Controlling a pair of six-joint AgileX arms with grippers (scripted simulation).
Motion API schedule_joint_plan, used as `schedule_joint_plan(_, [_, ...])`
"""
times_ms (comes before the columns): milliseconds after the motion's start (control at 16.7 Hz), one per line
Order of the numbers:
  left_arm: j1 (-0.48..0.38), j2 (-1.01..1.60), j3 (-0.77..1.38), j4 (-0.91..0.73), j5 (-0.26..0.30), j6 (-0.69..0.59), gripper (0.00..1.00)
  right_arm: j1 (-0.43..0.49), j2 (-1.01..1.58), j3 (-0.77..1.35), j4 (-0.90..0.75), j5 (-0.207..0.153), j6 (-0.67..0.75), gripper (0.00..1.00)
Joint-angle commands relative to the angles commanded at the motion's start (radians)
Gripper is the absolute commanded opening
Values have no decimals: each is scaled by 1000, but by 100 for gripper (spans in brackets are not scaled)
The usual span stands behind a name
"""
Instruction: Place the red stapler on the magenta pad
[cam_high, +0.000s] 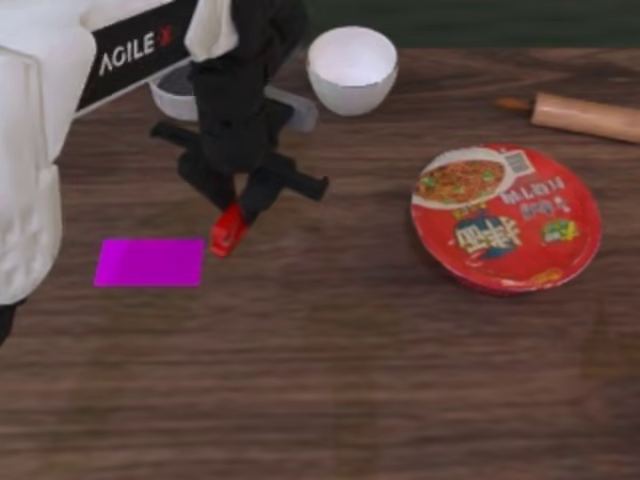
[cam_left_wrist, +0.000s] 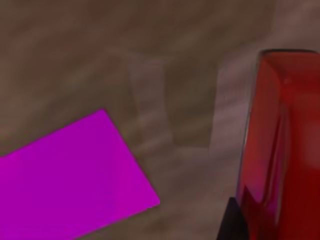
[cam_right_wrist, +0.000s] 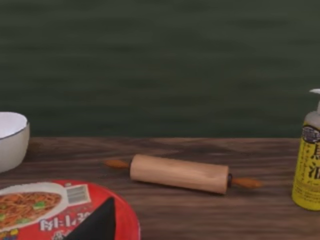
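I have the left gripper (cam_high: 232, 215) pinching the red stapler (cam_high: 227, 231), its fingers pressed against the stapler's sides, just to the right of the magenta pad (cam_high: 150, 262). From the top view the stapler's lower end sits beside the pad's upper right corner, near it but not over it. The left wrist view agrees: the red stapler (cam_left_wrist: 280, 150) fills one edge of the picture and the magenta pad (cam_left_wrist: 70, 180) lies off to the side with bare wood between them. I cannot tell for sure whether the stapler touches the table or hangs just above it.

So I judge this to be the carrying step, with the placement not yet done. The next move calls for a short shift toward the top view's left and a little toward the near edge, so the stapler comes over the pad's middle, then a lowering and a release (the pad is longer than the stapler, so there is some margin).

The surface is a dark wooden table (cam_high: 320, 400). On it stand a white bowl (cam_high: 351, 66), a red noodle bowl (cam_high: 505, 217) and a rolling pin (cam_high: 580, 115), all well apart from the pad. The right wrist view adds a yellow bottle (cam_right_wrist: 307, 165) and a dark green wall (cam_right_wrist: 160, 65) behind the table. The right gripper shows only as a dark tip above the noodle bowl; I cannot tell its state.
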Motion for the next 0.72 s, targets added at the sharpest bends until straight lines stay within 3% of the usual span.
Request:
schedule_joint_plan(480, [0,-25,69,-83,0,0,0,0,0,0,0,0,0,100])
schedule_joint_plan(720, [11,-20,77,-91,0,-105,0,0,0,0,0,0,0,100])
